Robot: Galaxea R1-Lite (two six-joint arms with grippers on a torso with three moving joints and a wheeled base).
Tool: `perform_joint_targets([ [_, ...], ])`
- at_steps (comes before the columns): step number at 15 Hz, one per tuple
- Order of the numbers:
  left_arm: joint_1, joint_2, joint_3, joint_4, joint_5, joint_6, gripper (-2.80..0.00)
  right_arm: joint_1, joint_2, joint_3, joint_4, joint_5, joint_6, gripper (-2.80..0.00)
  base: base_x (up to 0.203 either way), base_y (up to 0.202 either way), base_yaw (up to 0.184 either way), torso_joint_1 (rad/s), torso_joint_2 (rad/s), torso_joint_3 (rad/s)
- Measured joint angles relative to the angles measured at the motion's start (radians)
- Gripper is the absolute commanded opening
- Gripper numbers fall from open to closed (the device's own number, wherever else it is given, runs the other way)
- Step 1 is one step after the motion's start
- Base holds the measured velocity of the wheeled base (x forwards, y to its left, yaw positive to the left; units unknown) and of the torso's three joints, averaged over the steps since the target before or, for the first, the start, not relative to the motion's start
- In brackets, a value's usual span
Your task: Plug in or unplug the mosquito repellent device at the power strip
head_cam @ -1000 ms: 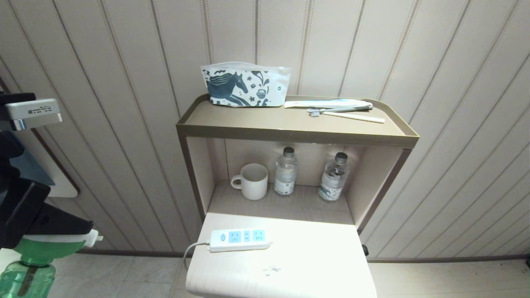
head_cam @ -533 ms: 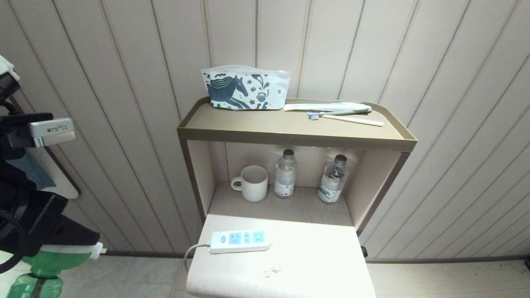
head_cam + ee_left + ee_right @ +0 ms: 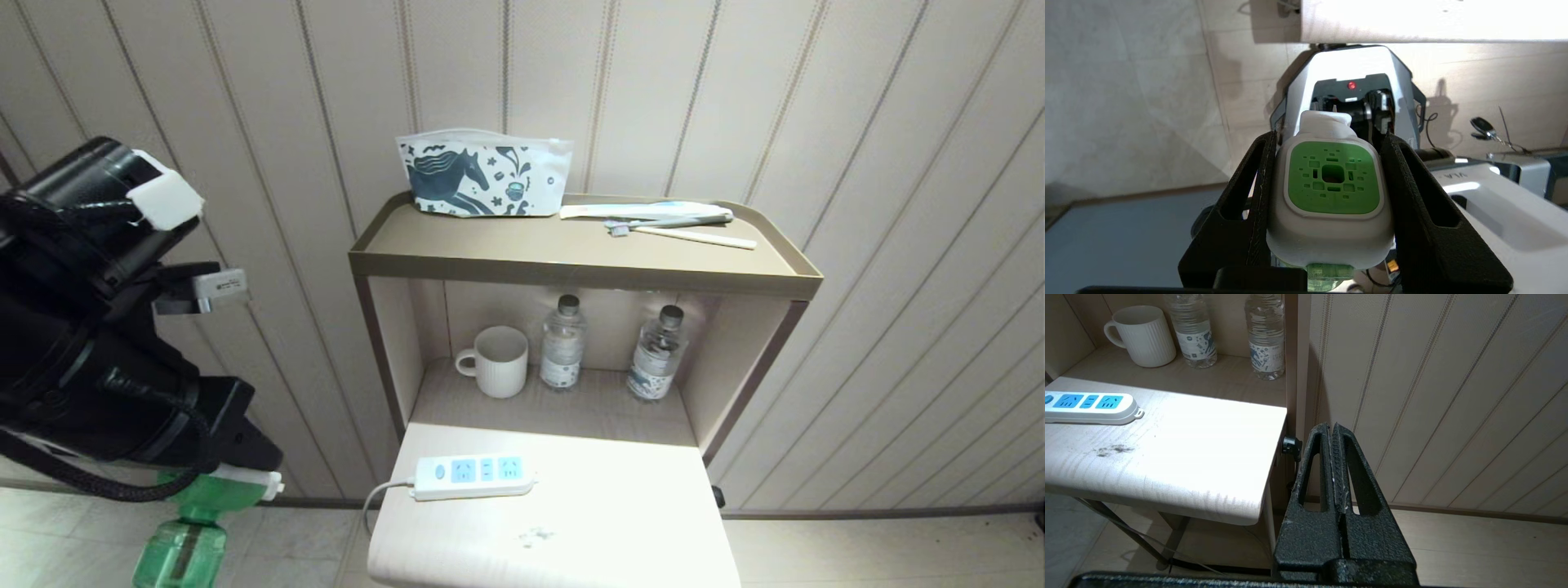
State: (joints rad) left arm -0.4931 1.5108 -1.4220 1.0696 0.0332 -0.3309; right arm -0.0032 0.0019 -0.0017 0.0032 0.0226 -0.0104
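Mosquito repellent device (image 3: 196,510) appears in the head view low at the left, off the tabletop and above the floor, hanging bottle-down beneath the black left arm; its green body and translucent green bottle show below the left gripper (image 3: 233,482). Power strip (image 3: 473,476) lies flat near the rear left corner of the white tabletop (image 3: 620,506), its long side parallel to the rear edge, all blue socket faces unoccupied, and its white cable runs off the left edge. Behind the tabletop, a shelf unit (image 3: 584,273) holds a white mug (image 3: 496,361) and two clear water bottles (image 3: 563,343) in its lower compartment; a horse-print pouch (image 3: 483,173) and a toothbrush (image 3: 669,220) rest on its top. In the left wrist view, the two black fingers (image 3: 1249,204) are clamped against opposite sides of the device (image 3: 1333,192), whose green vented face points at the camera, with its white plug end beyond. In the right wrist view, the right gripper (image 3: 1334,457) hangs beside the right edge of the tabletop, its fingers pressed together with nothing between them; the power strip (image 3: 1090,407) is visible at the far left edge.
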Motion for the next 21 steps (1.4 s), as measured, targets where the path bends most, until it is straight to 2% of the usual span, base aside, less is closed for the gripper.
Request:
perform_joint_targets([
  [2, 0.007, 0.038, -0.022, 0.027, 0.005, -0.015, -2.8, 0.0, 0.0, 0.0, 0.0, 0.0, 0.0, -2.8, 0.0, 0.0, 0.0, 0.0, 0.0, 0.0],
  [4, 0.014, 0.073, -0.031, 0.062, 0.028, -0.089, -2.8, 0.0, 0.0, 0.0, 0.0, 0.0, 0.0, -2.8, 0.0, 0.0, 0.0, 0.0, 0.0, 0.0],
  [5, 0.016, 0.083, -0.03, 0.071, 0.062, -0.116, -2.8, 0.0, 0.0, 0.0, 0.0, 0.0, 0.0, -2.8, 0.0, 0.0, 0.0, 0.0, 0.0, 0.0],
  [7, 0.015, 0.083, -0.028, 0.092, 0.089, -0.116, -2.8, 0.0, 0.0, 0.0, 0.0, 0.0, 0.0, -2.8, 0.0, 0.0, 0.0, 0.0, 0.0, 0.0],
  [11, 0.013, 0.098, 0.057, 0.132, 0.086, -0.125, -2.8, 0.0, 0.0, 0.0, 0.0, 0.0, 0.0, -2.8, 0.0, 0.0, 0.0, 0.0, 0.0, 0.0],
  [13, 0.014, 0.105, 0.063, 0.133, 0.089, -0.117, -2.8, 0.0, 0.0, 0.0, 0.0, 0.0, 0.0, -2.8, 0.0, 0.0, 0.0, 0.0, 0.0, 0.0],
  [18, -0.003, 0.21, -0.061, 0.157, 0.077, -0.117, -2.8, 0.0, 0.0, 0.0, 0.0, 0.0, 0.0, -2.8, 0.0, 0.0, 0.0, 0.0, 0.0, 0.0],
  [21, -0.023, 0.334, -0.235, 0.223, 0.077, -0.155, -2.8, 0.0, 0.0, 0.0, 0.0, 0.0, 0.0, -2.8, 0.0, 0.0, 0.0, 0.0, 0.0, 0.0],
])
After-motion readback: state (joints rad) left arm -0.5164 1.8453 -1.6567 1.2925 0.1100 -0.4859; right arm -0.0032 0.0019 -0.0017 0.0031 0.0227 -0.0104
